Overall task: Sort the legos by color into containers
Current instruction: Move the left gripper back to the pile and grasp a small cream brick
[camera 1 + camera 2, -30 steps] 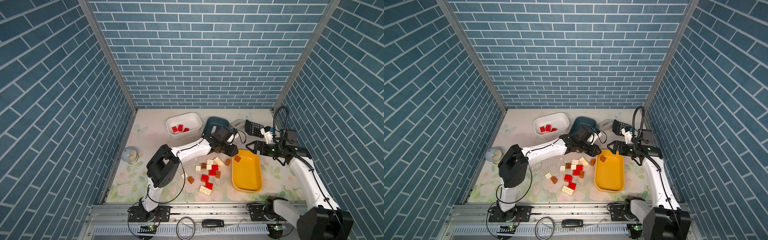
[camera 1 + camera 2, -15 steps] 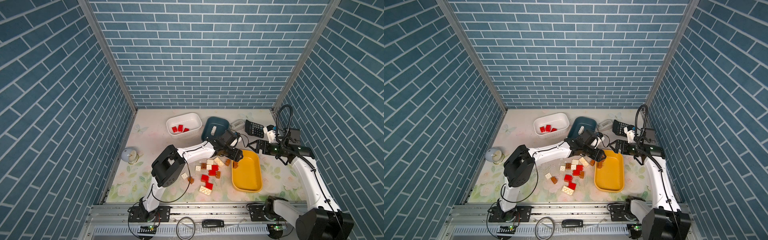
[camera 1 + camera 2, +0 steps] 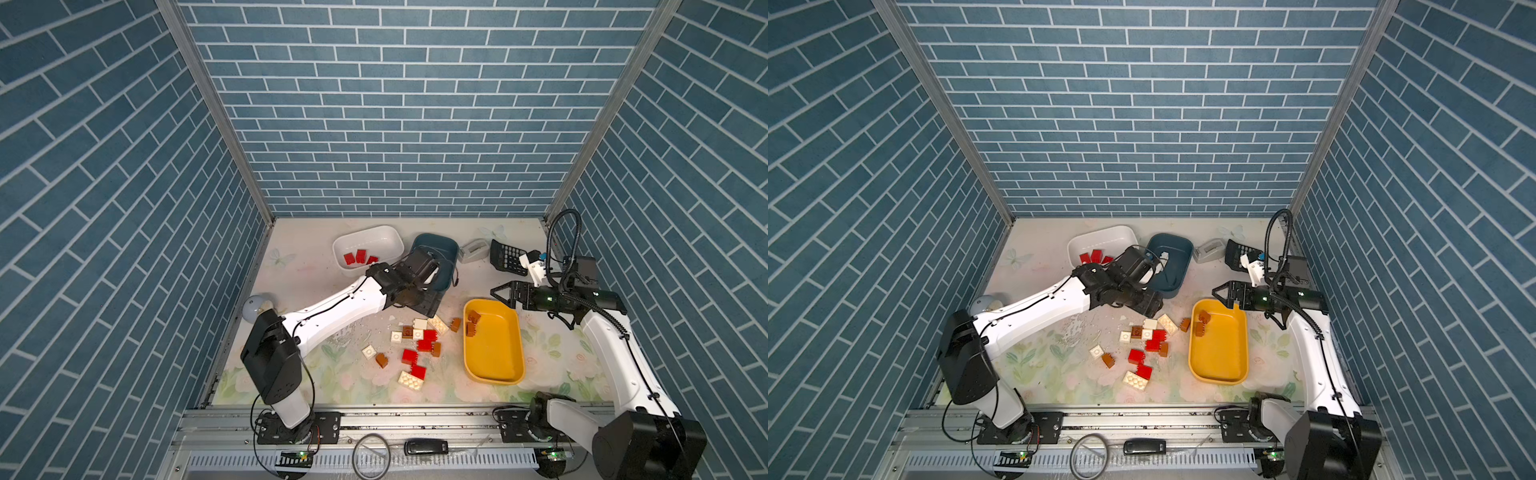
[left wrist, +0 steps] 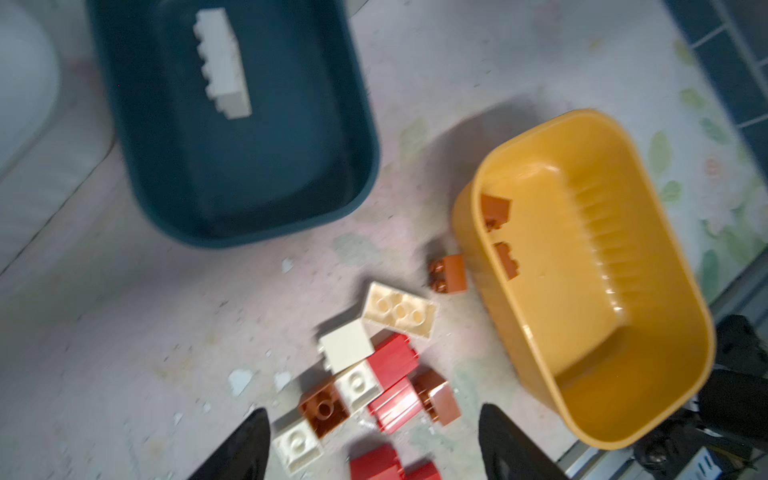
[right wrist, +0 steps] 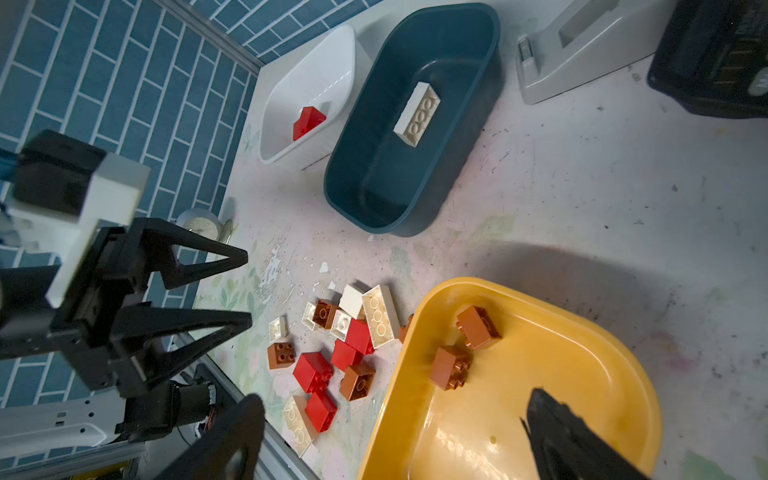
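Legos: loose pile on the table, in front of blue tub, left of yellow tub. Loose, as far as I can count: 4 red, 4 brown, 6 cream. Sorted: 3 red in white tub, 1 cream in blue, 2 brown in yellow. Left gripper hangs over the pile's far edge, jaws well apart, nothing in them. Right gripper is over the yellow tub, spread wide, empty. Reads as between picks, under a third done. Next: drop onto one brick. Pile is tight, so take an outlier, e.g. the brown brick just beside the yellow wall.
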Controlling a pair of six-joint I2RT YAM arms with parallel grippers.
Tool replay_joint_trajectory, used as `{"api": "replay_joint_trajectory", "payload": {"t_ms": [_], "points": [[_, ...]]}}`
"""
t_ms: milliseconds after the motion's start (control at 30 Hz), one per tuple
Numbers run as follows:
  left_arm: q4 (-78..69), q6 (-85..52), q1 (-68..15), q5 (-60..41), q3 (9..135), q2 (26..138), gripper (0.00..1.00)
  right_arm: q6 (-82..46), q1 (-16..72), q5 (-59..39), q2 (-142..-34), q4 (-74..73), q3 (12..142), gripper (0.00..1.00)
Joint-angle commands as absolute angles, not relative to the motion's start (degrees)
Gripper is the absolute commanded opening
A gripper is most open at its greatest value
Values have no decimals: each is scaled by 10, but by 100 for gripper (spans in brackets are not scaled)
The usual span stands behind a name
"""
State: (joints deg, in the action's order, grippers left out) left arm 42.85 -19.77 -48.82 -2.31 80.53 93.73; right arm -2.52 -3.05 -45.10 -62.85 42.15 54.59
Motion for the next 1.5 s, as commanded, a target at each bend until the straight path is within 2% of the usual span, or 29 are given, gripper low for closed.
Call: {"api": "replay_joint_trajectory", "payload": {"t_ms": [0, 200, 367, 633, 800, 967, 1133, 1367, 1467], "points": [[522, -261, -471, 35, 757, 899, 80, -7, -6, -480, -634, 436, 554, 98], [525, -390, -439, 45, 659, 833, 82, -34, 60, -496, -651, 416, 548, 99], [459, -496, -417, 44, 567, 810, 79, -67, 95, -489, -660, 367, 534, 99], [420, -604, -410, 61, 511, 845, 75, -83, 127, -477, -674, 344, 529, 99], [367, -668, -411, 24, 473, 868, 74, -80, 128, -475, -676, 353, 530, 99], [365, -684, -414, 26, 465, 880, 69, -72, 128, -474, -680, 367, 533, 99], [374, -695, -423, 24, 463, 895, 54, -68, 128, -473, -683, 377, 533, 99], [388, -707, -432, 19, 454, 884, 52, -58, 129, -468, -685, 393, 536, 99], [391, -704, -436, 14, 452, 881, 47, -55, 128, -465, -688, 398, 539, 99]]}}
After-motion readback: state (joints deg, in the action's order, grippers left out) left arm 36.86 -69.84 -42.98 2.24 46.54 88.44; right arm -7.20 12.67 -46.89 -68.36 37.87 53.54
